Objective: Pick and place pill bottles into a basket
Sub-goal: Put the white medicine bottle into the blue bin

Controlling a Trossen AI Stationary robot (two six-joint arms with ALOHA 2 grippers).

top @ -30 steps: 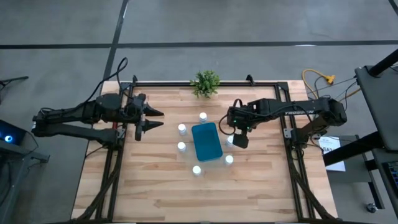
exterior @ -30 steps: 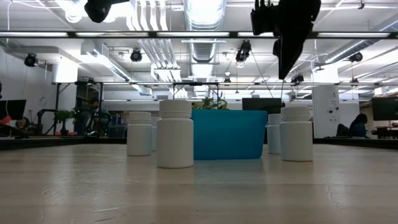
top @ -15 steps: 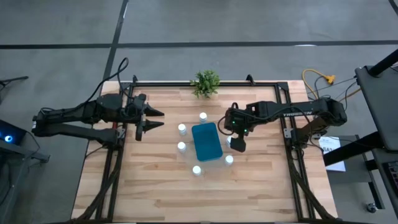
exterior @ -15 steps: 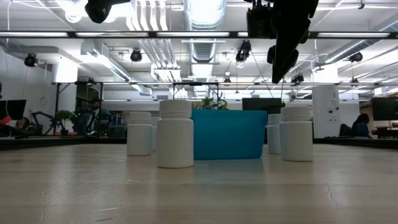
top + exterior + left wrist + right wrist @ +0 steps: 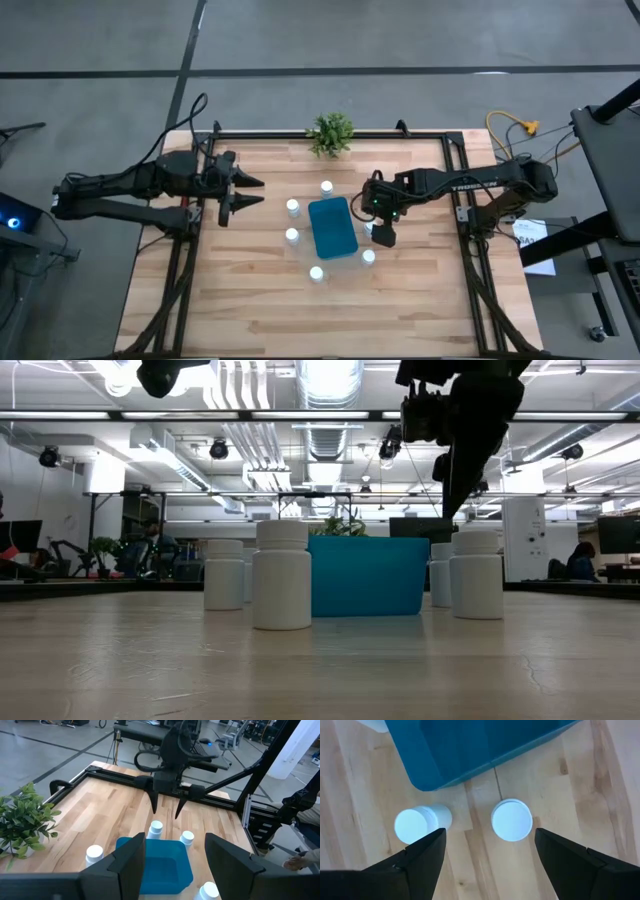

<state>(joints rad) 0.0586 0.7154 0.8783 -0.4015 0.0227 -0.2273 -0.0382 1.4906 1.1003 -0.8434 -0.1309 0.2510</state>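
A large open workshop with ceiling ducts, strip lights and distant desks lies beyond a pale wooden table (image 5: 250,300) of dry, grainy planks that should keep small things from sliding. A small green potted plant (image 5: 331,132) sits at the table's far edge, well beyond both grippers.

The teal-blue basket (image 5: 332,227) stands just beside the right gripper (image 5: 381,236), toward the left arm; it looks stiff and holds nothing that can be seen. Six white pill bottles ring it, all upright on the table. They look light, rigid and smooth-sided, so likely a little slippery; a hold across the round cap or just under it seems safest.

The right gripper hangs above the table with its jaws spread wide and empty, and one pill bottle (image 5: 512,820) sits between its fingers, lower down. Another bottle (image 5: 417,824) stands just outside one finger.

The left gripper (image 5: 242,192) waits well away, partly open and holding nothing.
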